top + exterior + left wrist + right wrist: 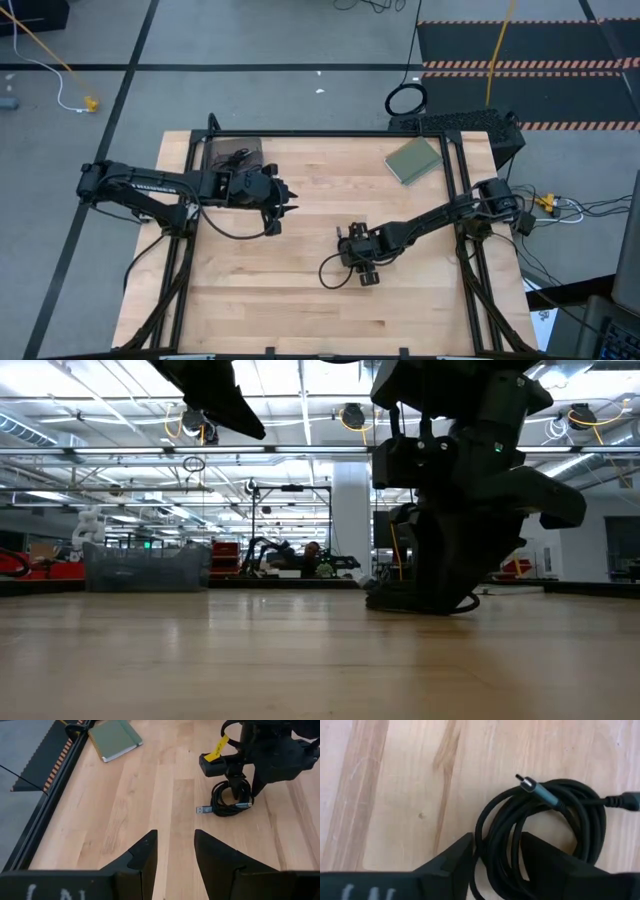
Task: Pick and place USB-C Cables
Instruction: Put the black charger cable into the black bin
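Observation:
A black coiled USB-C cable point(555, 820) lies flat on the wooden table right of centre, with one plug point(527, 782) sticking up over the coil. My right gripper point(365, 270) stands on it, closing over one side of the coil; it shows from farther off in the left wrist view point(240, 795). My left gripper point(286, 203) hangs open above the table's left half, holding nothing, and its fingers point(145, 855) point toward the coil point(227, 807). A dark cable point(236, 157) lies in the clear container. No blue-purple cable shows. My right gripper is closing on the coil by the strands of one side point(495, 835), several strands not yet pinched together. One finger point(450, 865) is outside the ring and the other point(550, 865) is inside it. The fingers come from above, pointing down. The coil point(420, 600) lies on the table.
A clear container point(232, 155) stands at the table's far left corner. A green notebook point(414, 160) lies at the far right. A black ring-shaped loop point(405, 100) and a yellow cord point(497, 50) lie on the floor beyond the table. Bare wood stretches between the two grippers and along the near edge.

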`<state>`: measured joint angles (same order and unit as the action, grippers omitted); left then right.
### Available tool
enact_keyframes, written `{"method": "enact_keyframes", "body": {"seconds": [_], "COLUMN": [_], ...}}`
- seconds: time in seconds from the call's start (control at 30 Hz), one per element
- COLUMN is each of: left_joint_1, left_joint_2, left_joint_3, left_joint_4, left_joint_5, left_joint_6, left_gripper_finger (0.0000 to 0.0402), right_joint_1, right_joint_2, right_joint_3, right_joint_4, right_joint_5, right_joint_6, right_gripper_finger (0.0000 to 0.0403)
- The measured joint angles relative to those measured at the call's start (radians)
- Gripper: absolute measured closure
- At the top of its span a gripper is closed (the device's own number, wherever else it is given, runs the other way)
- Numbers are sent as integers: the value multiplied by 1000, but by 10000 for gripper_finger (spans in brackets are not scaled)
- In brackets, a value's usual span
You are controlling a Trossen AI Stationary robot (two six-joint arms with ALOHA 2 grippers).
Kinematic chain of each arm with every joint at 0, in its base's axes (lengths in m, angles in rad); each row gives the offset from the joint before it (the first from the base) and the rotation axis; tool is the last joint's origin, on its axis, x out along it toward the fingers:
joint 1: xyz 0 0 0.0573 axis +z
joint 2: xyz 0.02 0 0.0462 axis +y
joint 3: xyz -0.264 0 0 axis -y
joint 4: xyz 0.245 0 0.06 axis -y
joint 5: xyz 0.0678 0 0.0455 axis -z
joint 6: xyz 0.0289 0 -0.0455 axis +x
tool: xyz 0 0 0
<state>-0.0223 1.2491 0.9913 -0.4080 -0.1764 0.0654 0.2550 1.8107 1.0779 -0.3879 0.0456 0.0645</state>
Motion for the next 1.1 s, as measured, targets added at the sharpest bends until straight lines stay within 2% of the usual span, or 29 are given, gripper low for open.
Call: {"method": "enact_keyframes", "body": {"seconds": [0.33, 0.63, 0.83, 1.1], "left_joint_1": [0, 0, -1, -31], "left_joint_2": [0, 0, 0, 0], "left_joint_3": [0, 0, 0, 0], "left_joint_4": [1, 2, 17, 68], "left_joint_5": [0, 0, 0, 1], "left_joint_6": [-13, -14, 5, 40], "left_gripper_finger": [270, 270, 270, 270], "right_joint_1": [-1, -1, -1, -1], "right_joint_2": [-2, -20, -121, -326], "right_joint_3": [0, -1, -1, -1], "right_joint_4": [-2, -9, -13, -38], "right_joint_5": [5, 6, 4, 3], "right_joint_6": [-43, -72, -90, -175], "right_gripper_finger": [320, 338, 338, 338]}}
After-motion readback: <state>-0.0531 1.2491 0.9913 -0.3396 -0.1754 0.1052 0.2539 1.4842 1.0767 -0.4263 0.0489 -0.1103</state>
